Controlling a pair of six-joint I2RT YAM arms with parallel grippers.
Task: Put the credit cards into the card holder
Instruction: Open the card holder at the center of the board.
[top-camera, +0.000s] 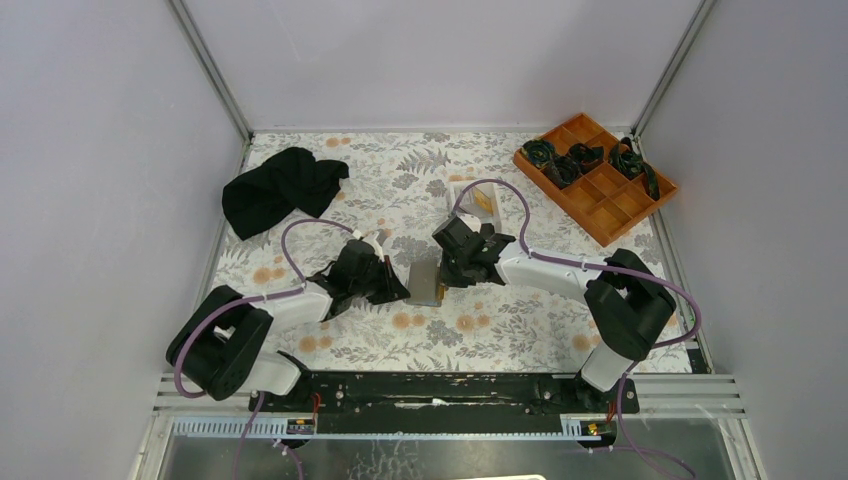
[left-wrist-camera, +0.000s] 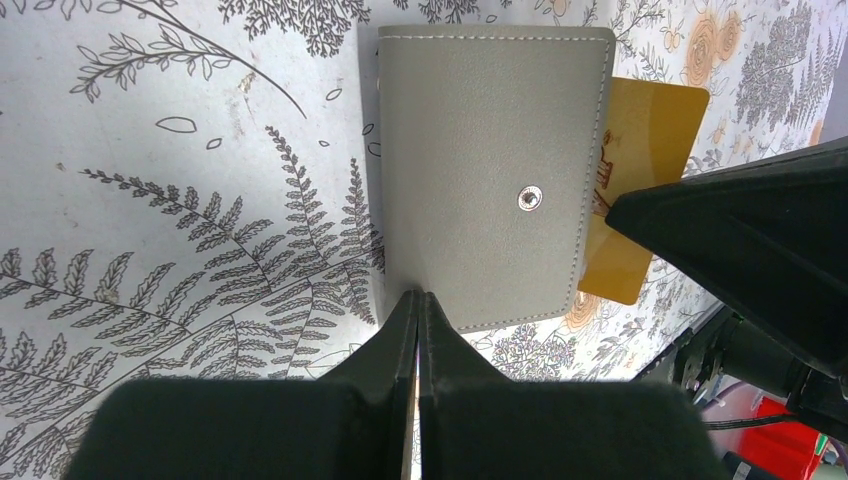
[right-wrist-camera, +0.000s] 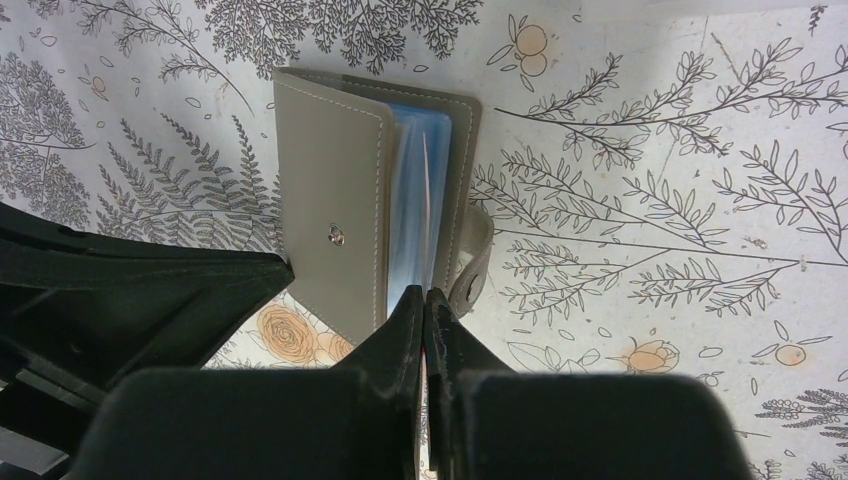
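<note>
The card holder lies between my two grippers, metallic grey with a snap stud, its cover slightly raised over pale blue sleeves. An orange-gold credit card sticks out of its open side. My right gripper is shut on that card's edge at the mouth of the sleeves; one of its fingers covers the middle of the card's outer edge. My left gripper is shut, its tips against the holder's opposite edge. No black or dark grey cards are in view.
A small pale tray with something yellowish in it stands just behind the right gripper. An orange compartment tray with dark items sits at the back right. A black cloth lies at the back left.
</note>
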